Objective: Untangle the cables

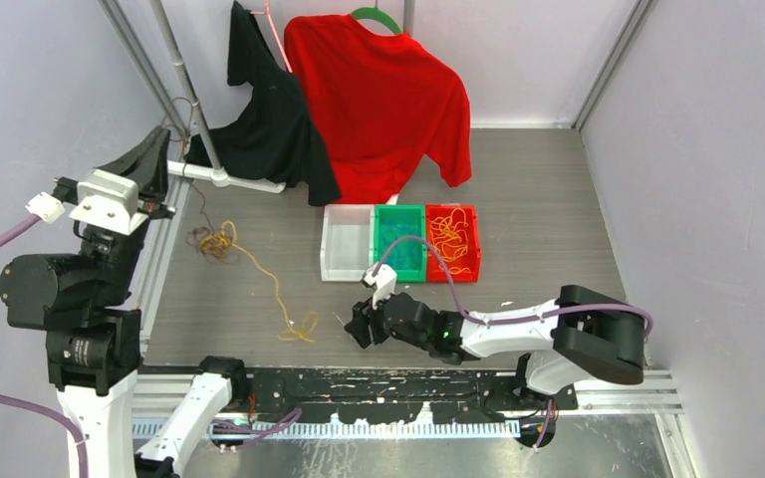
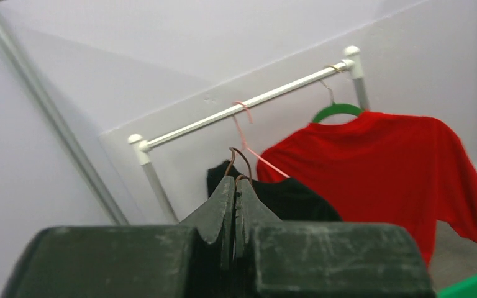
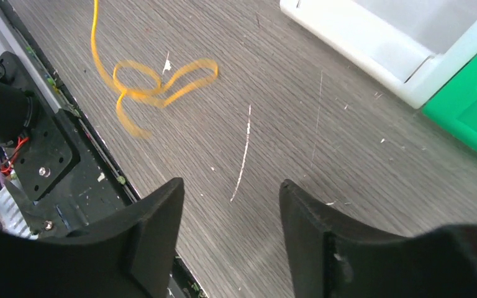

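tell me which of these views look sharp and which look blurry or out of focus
Top view: evenly lit and sharp, the red shirt very saturated. Left wrist view: the shut left gripper is close and soft, the brown cable at its tips thin but readable. Right wrist view: table grain crisp, the yellow cable smeared, the open right gripper dark.

**A:** What hangs at the back?

**B:** A red T-shirt (image 1: pixel 379 100) on a green hanger (image 2: pixel 337 110). To its left is a black garment (image 1: pixel 269 119) (slumped, its lower end down by the table (image 1: pixel 538 199)). Both hang from a white rail (image 2: pixel 211 118), and a thin pink hanger (image 2: pixel 267 162) hooks over it above the black garment.

**A:** And on the table?

**B:** Three shallow bins touching in a row, just in front of the T-shirt. From left to right: white bin (image 1: pixel 347 249), green bin (image 1: pixel 399 208), red bin (image 1: pixel 453 207). The table is grey wood-grain.
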`<state>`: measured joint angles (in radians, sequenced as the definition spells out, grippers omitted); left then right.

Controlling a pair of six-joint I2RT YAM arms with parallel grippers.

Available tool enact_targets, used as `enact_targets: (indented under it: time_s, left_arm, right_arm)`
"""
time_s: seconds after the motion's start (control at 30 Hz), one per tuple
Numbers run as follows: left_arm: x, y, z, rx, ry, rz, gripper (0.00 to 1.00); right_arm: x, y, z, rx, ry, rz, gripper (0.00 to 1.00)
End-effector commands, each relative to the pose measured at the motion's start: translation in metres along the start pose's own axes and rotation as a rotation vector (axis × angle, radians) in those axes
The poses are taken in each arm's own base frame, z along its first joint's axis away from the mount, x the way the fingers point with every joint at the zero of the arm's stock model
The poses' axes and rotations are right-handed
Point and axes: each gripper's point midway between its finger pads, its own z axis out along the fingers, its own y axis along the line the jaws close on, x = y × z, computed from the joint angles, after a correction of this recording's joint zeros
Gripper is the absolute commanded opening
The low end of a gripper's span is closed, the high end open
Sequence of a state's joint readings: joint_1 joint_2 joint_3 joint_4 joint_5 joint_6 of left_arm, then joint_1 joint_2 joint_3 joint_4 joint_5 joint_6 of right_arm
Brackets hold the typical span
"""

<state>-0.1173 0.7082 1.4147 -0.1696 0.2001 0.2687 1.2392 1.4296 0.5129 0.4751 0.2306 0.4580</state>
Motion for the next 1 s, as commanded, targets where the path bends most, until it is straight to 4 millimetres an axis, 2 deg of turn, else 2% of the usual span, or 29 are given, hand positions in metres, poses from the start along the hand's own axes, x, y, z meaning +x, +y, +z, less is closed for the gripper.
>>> enact_targets:
  time_s: [0.0, 0.1, 0.2, 0.27, 0.37, 0.47, 0.6, 0.77, 0.9, 0.97]
  left_arm:
    - [-0.006, -0.046, -0.012, 0.236, -0.019, -0.079, 0.00]
    - [0.001, -0.067, -0.023, 0.334, -0.008, -0.128, 0.00]
    - [0.003, -0.070, -0.026, 0.343, 0.007, -0.139, 0.00]
    - [0.002, -0.069, -0.027, 0.343, 0.012, -0.136, 0.00]
    - [0.000, -0.072, -0.030, 0.358, 0.008, -0.138, 0.00]
    - [-0.007, -0.074, -0.032, 0.374, -0.005, -0.152, 0.00]
    - [-0.015, -0.077, -0.034, 0.398, -0.021, -0.164, 0.00]
    - [-0.027, -0.083, -0.035, 0.444, -0.041, -0.203, 0.00]
    - [-0.039, -0.088, -0.036, 0.490, -0.060, -0.244, 0.00]
    - [-0.047, -0.090, -0.037, 0.507, -0.074, -0.262, 0.00]
  right_arm:
    - [-0.085, 0.033, -0.017, -0.060, -0.195, -0.016, 0.68]
    - [-0.148, 0.062, -0.031, -0.114, -0.303, -0.062, 0.78]
    - [-0.199, 0.091, -0.037, -0.173, -0.378, -0.122, 0.86]
    - [-0.224, 0.107, -0.037, -0.206, -0.405, -0.159, 0.89]
    - [-0.250, 0.125, -0.030, -0.256, -0.433, -0.201, 0.92]
    - [-0.254, 0.127, -0.012, -0.250, -0.425, -0.226, 0.92]
    - [-0.242, 0.123, 0.011, -0.250, -0.401, -0.233, 0.89]
    - [-0.227, 0.115, 0.030, -0.249, -0.378, -0.172, 0.75]
    - [-0.205, 0.115, 0.042, -0.279, -0.330, -0.154, 0.55]
    - [-0.194, 0.115, 0.050, -0.291, -0.306, -0.140, 0.53]
